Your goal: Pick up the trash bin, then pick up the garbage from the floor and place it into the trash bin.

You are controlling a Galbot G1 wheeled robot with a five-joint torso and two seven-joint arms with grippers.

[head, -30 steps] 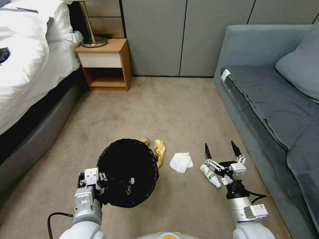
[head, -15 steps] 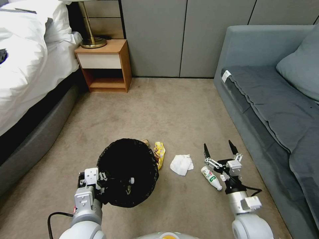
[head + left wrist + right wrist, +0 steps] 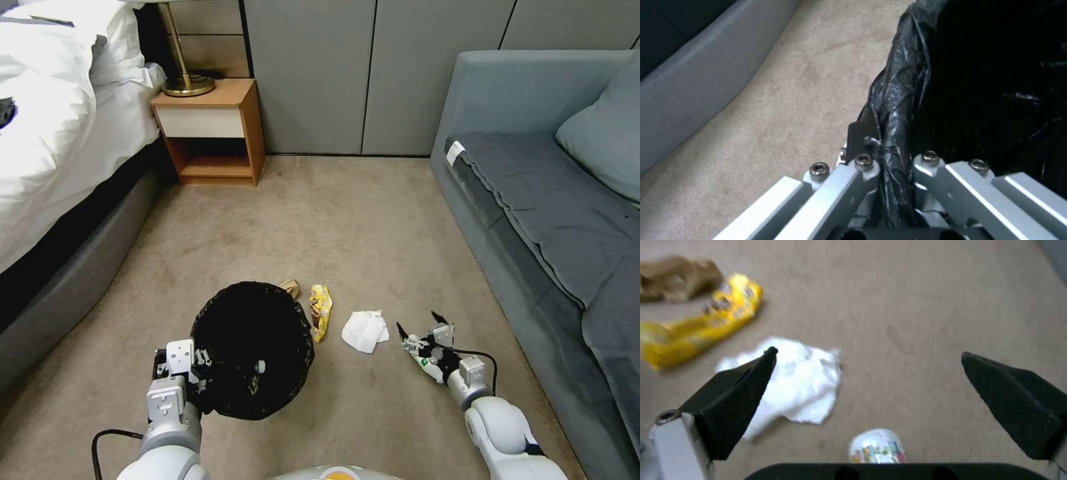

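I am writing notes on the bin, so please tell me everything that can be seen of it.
The bin is round, lined with a crinkly black plastic bag folded over its rim, and its inside looks dark. The head view looks into its open mouth. The left gripper is shut on the left rim, pinching the bag. The bin is near the robot on its left, over the beige floor. A yellow wrapper and a brown paper scrap lie just beyond its far right edge.

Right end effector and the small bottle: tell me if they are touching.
Apart. In the right wrist view the right end effector stands open, its fingers wide to either side of the bottle, with bare carpet between each finger and the bottle.
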